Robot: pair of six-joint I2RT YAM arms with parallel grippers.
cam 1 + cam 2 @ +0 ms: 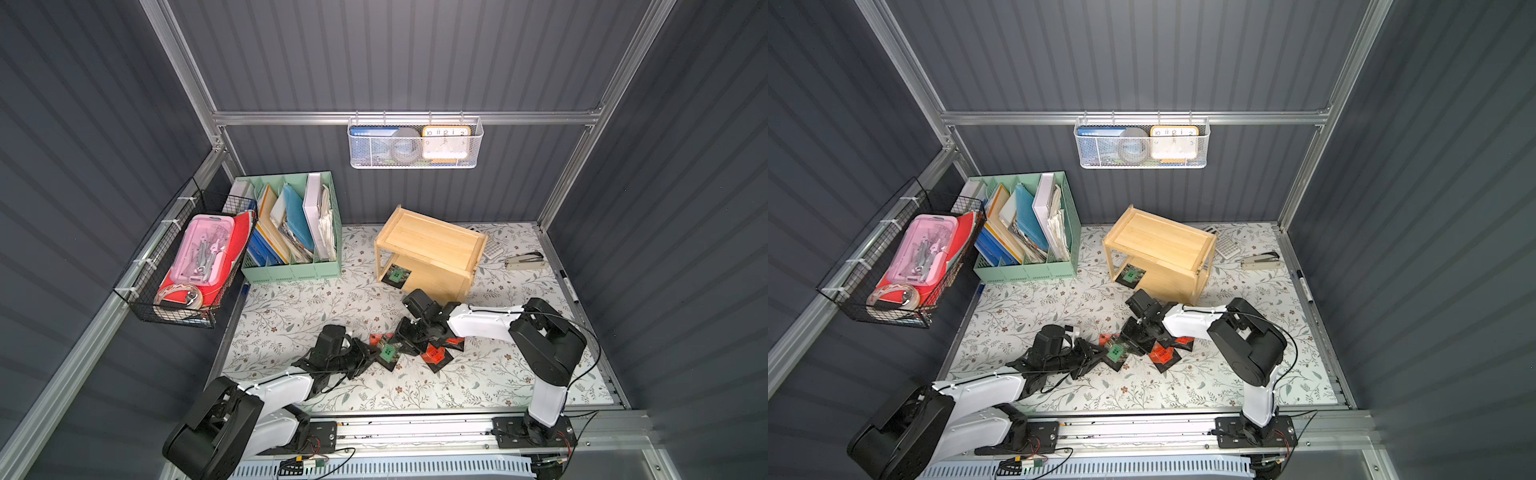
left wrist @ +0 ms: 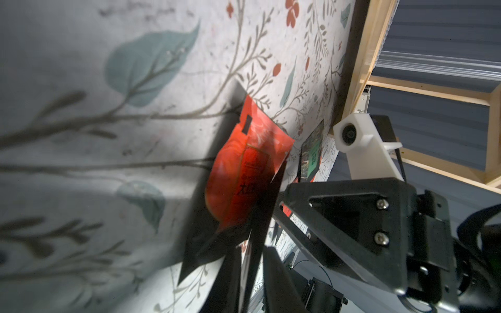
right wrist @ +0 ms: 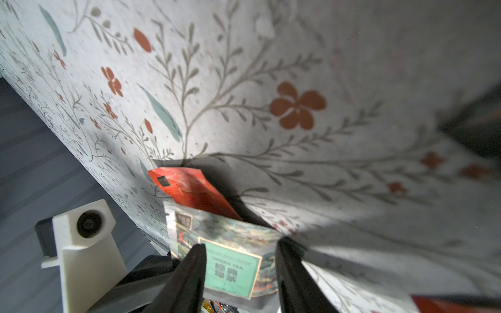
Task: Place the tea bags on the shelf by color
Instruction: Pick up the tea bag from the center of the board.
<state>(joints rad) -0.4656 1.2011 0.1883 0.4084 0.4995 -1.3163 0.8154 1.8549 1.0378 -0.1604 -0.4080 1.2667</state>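
Both top views: green tea bag [image 1: 387, 353] lies between left end effector [image 1: 373, 355] and right end effector [image 1: 404, 345], just at the left one's tips; shelf [image 1: 1160, 241] well beyond both. Left wrist: fingers [image 2: 225, 284] nearly together either side of the bag's dark edge; clamped or not, cannot tell. Right wrist: fingers [image 3: 189, 276] part shut, green tea bag held between them, red tea bag [image 3: 189, 187] beyond it.

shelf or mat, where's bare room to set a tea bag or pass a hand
Free: top tier of the shelf; the mat in front of the file organizer. Crowded: the tea bags piled mid-mat where both arms meet; a green tea bag on the lower tier.
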